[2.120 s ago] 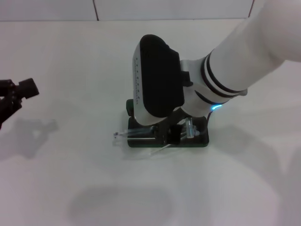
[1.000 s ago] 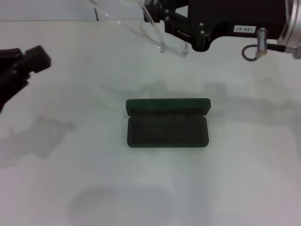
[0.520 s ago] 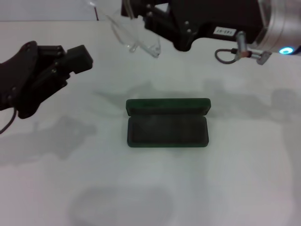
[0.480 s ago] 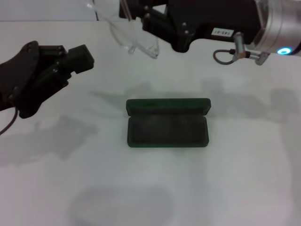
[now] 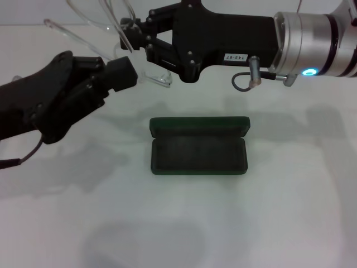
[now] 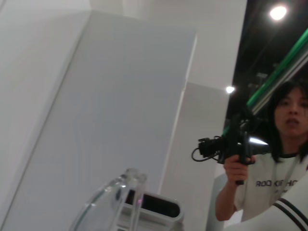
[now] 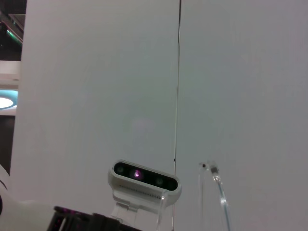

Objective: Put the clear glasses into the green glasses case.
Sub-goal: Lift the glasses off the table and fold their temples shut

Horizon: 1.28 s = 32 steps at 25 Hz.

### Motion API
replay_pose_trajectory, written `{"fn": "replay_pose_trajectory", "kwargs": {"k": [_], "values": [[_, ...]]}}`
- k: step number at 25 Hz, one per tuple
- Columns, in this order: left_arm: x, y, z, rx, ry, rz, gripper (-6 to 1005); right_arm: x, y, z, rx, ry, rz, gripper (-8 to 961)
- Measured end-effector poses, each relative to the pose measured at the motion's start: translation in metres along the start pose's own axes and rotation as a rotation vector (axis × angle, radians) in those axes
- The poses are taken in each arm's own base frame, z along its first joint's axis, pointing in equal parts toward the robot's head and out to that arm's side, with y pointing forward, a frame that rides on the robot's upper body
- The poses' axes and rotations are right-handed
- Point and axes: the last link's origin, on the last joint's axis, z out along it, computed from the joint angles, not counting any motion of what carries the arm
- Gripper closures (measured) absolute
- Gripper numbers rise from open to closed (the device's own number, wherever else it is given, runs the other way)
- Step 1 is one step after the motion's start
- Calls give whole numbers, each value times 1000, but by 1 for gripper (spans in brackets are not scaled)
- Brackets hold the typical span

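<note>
Right arm: white-and-silver forearm with a lit blue ring reaches in from the right, held level | right black gripper (image 5: 129, 34) points toward the robot's left, fingers pinched (something clear between them) | left black gripper (image 5: 120, 75) angles up from the left, fingertips just beside the right gripper's, finger state unclear.

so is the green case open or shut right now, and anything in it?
Open and empty. The green glasses case lies on the table with its lid folded back and bare dark lining showing. The clear glasses are up in the right hand, above the table.
</note>
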Motion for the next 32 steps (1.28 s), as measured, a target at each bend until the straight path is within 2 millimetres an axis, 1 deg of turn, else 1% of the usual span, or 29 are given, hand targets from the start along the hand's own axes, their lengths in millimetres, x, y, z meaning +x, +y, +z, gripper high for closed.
{"fn": "replay_pose_trajectory", "kwargs": {"k": [3,17,32], "values": [[0,0,2,-10,4,-3,975,0,0,1,1,1,-5,870],[0,-5,-1,18,63,-23,975,4,7,13,-48,25,0,871],[-1,-5,-4,35,75,-27,974,6,11,16,-69,29,5,871]]}}
